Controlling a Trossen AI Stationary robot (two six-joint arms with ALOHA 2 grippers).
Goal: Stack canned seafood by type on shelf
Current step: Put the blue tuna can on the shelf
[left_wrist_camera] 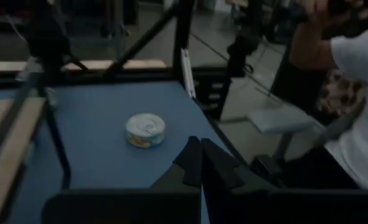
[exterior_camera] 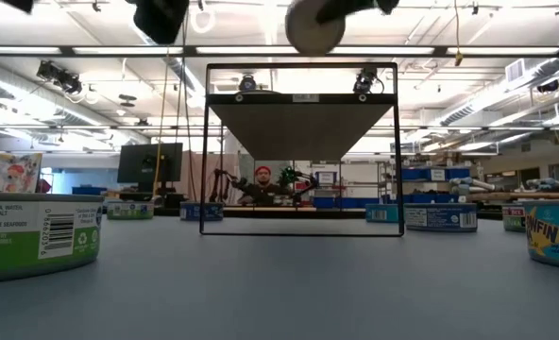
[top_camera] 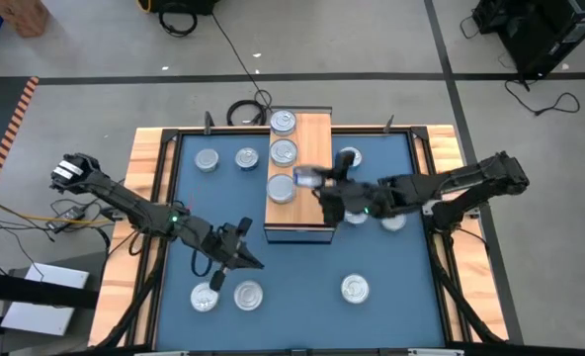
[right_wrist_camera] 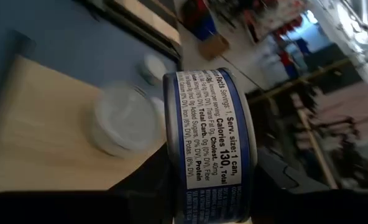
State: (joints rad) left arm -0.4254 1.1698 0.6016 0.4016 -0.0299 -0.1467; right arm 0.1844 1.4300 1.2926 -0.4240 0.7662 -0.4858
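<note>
trouble most likely comes from the right fingers (top_camera: 317, 179), which are clamped on a small round blue-sided tin (top_camera: 305, 177) with a white nutrition label, held on its edge above the long wood-grain shelf block (top_camera: 316, 213) with dark edging. it hangs at about 3 o'clock of the nearest of three silver-lidded tins (top_camera: 281, 188) lined up along the shelf's 9 o'clock side. if it gets let go while tilted like that, i'd guess it rolls off the shelf edge or clips that neighbour and knocks the row crooked. it needs to go flat first.

room-wise, the 3 o'clock strip of the shelf top looks bare, so there's space to set it down beside the row, but the shelf edge is close on that side.

left fingers (top_camera: 241, 259) are pressed together around nothing, hovering over the blue desk mat (top_camera: 302, 287) near two loose silver-lidded tins (top_camera: 248, 294) at the 7 o'clock corner. plenty of open mat there, though the dark frame rail runs close.
</note>
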